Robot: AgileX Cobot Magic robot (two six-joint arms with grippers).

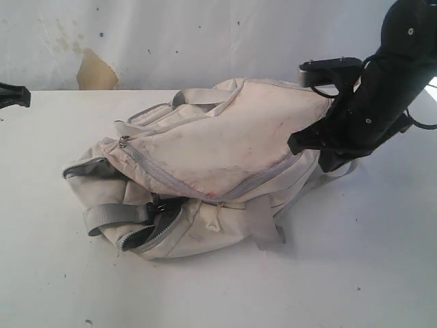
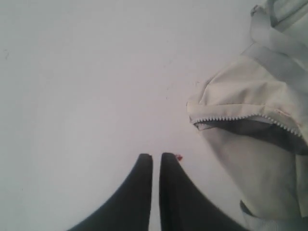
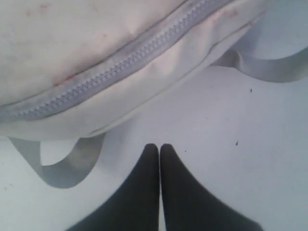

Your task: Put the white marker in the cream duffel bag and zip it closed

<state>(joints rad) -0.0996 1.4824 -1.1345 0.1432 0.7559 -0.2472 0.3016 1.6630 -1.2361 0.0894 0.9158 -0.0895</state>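
Cream duffel bag [image 1: 205, 154] — one end behind the right arm [image 1: 382, 102]

left arm [image 1: 12, 94]: cut by edge | cream duffel bag [image 2: 250, 96]: pocket interior dark

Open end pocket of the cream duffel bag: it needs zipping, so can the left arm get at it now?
Probably yes: only bare table lies between the shut left tool and the open zipper of the cream duffel bag.

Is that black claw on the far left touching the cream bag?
Apart. The left wrist view shows bare table between the left gripper and the cream duffel bag; the exterior view agrees.
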